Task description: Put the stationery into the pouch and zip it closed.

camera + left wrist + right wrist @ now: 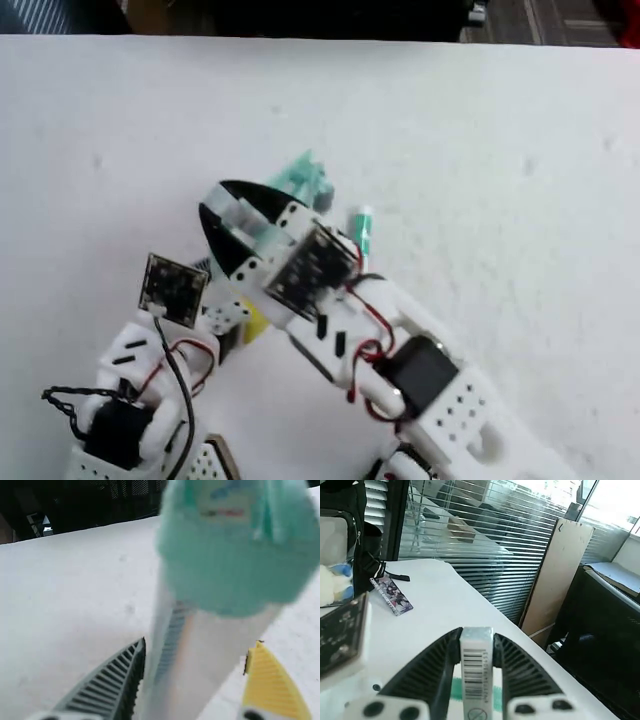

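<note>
The pouch (235,550) has a teal fuzzy end and a pale see-through body. That body stands between the grey and yellow fingers (112,685) of my left gripper (192,680), which is shut on it. In the high view the pouch's teal end (305,180) pokes out beyond the right arm. My right gripper (476,632) is shut on a white barcoded stationery piece (476,665). It hovers over the pouch's near part (225,215). A pen with a green cap (361,226) lies on the table just right of the pouch.
The white table (480,130) spreads wide to the back and right. Both arms crowd the front middle, the left wrist's camera board (175,290) close beside the right arm. The right wrist view catches a small tag (392,596) and a dark bag (342,525) farther off.
</note>
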`<state>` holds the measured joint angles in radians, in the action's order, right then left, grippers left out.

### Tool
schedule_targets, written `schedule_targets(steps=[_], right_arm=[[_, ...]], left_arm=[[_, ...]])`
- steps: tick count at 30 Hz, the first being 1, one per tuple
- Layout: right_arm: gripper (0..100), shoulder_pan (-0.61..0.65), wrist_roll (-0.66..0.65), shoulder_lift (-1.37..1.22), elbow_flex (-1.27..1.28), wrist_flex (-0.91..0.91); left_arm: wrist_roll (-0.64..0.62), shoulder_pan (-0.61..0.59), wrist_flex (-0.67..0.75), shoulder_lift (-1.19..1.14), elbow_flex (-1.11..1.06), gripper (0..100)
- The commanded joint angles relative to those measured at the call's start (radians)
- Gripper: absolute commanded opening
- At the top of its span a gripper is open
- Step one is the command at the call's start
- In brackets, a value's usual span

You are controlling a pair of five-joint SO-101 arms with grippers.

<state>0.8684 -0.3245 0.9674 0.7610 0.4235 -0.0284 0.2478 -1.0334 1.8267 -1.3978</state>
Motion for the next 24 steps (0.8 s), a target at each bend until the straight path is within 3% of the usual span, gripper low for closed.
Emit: schedule_targets(steps=[1,9,15,24], right_arm=[[1.6,-0.001,0.058,-0.056,-0.009,-0.03],[3.2,-0.008,0.098,0.065,-0.011,0.186],[30.8,-0.044,0.106,0.119,-0.044,0.298],[25.5,-0.061,0.106,0.119,-0.178,0.355]], left_arm=[[0.002,0.005,0.002,0.001,0.005,32],[0.002,0.005,0.002,0.001,0.005,32],[0.002,0.005,0.002,0.001,0.005,32],[0.008,0.013,0.005,0.001,0.003,28]])
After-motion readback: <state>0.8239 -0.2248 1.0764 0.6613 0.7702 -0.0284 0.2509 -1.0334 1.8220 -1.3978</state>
